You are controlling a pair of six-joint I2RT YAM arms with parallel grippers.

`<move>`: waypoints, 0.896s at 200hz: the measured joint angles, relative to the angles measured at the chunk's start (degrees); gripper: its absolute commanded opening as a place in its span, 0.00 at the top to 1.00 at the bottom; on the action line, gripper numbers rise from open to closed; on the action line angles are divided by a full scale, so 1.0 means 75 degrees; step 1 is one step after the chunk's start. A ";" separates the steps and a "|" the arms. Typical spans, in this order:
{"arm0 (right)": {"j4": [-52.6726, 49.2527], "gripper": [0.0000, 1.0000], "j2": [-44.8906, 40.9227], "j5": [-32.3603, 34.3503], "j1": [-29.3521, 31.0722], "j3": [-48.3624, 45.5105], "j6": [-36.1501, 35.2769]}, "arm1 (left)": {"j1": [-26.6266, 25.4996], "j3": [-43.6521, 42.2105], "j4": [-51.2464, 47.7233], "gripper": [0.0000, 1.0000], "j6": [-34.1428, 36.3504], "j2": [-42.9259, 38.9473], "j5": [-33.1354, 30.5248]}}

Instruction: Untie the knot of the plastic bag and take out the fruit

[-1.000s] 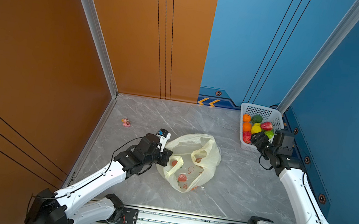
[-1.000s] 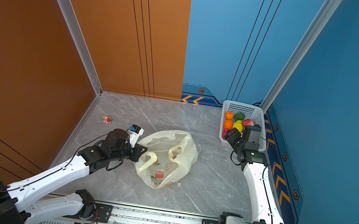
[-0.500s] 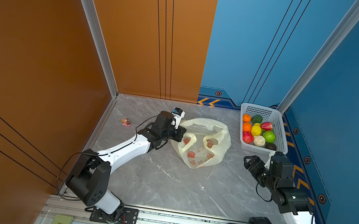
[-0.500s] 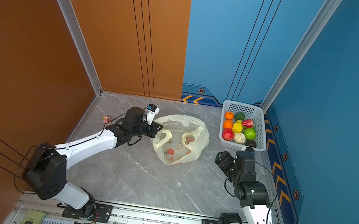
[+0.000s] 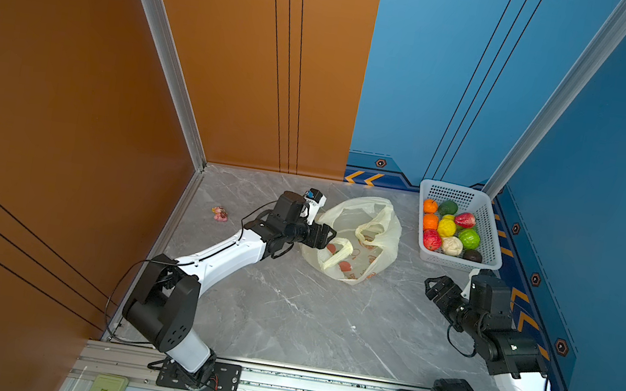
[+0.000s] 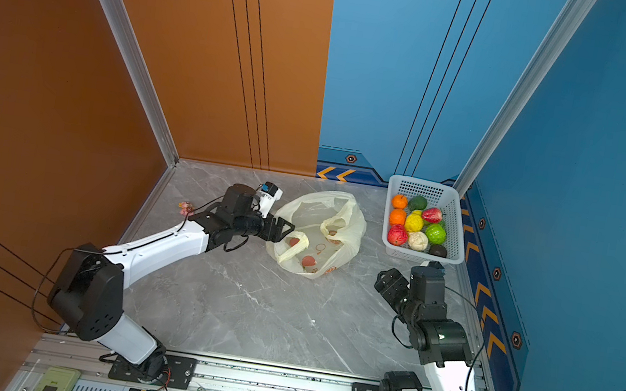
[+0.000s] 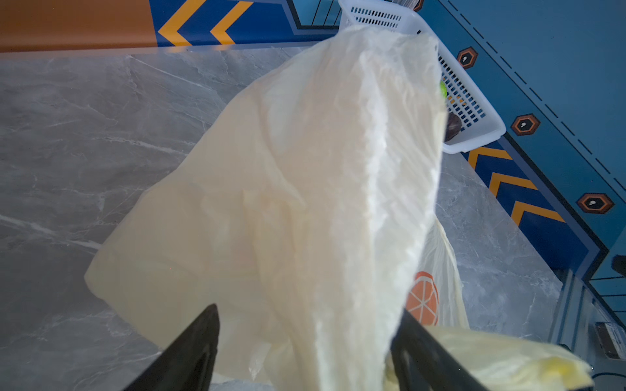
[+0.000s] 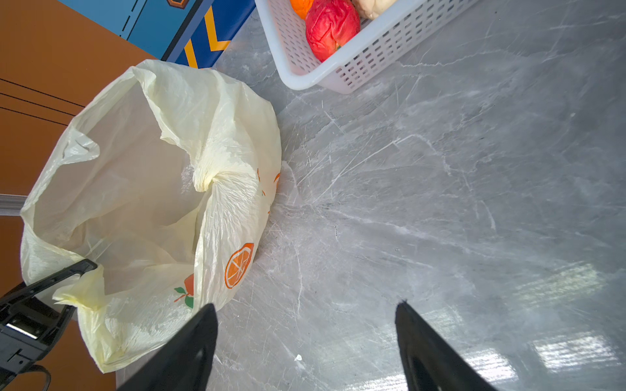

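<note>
L gripper (image 5: 325,237): jaws wide, nothing pinched. Plastic bag (image 5: 377,218) sits right at its tips, thin film draped btwn them. Bag looks empty, slack, v. light & slippery. It'll crumple & slide, so take a bunched handle strip (image 5: 336,254), not flat film. No knot seen; handles lie apart. Fruit (image 5: 446,227) in basket (image 5: 457,262), just ahead of R gripper (image 8: 305,306), which is spread & empty over tabletop (image 8: 440,169).

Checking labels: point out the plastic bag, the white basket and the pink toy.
plastic bag (image 5: 354,215), a top view, its bare far wall.
white basket (image 5: 452,194), a top view, far perforated wall.
pink toy (image 5: 220,214), a top view, its middle.
</note>
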 measured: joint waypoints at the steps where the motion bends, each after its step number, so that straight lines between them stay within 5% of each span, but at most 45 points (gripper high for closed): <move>1: 0.0000 0.16 0.0000 0.0000 0.0000 0.0000 0.0000 | -0.0003 0.0000 -0.0012 0.08 -0.0015 -0.0012 0.0000; 23: 0.0000 0.15 0.0061 0.0003 0.0003 0.0000 -0.0128 | -0.0111 -0.0157 -0.0085 0.00 -0.0117 -0.0627 -0.0009; 66: 0.0111 0.00 0.0338 0.0020 0.0012 0.0000 -0.0848 | -0.0440 -0.1189 -0.0166 0.02 -0.0315 -0.2422 -0.0437; 105: 0.0711 0.00 0.1017 0.0245 0.0047 0.0000 -0.1982 | -0.0452 -0.2241 -0.0828 0.02 -0.0289 -0.3911 -0.1515; 179: 0.2949 0.00 0.2888 0.1058 -0.0061 -0.0163 -0.3969 | 0.0784 -0.4275 -0.1154 0.02 0.0277 -0.5931 -0.3343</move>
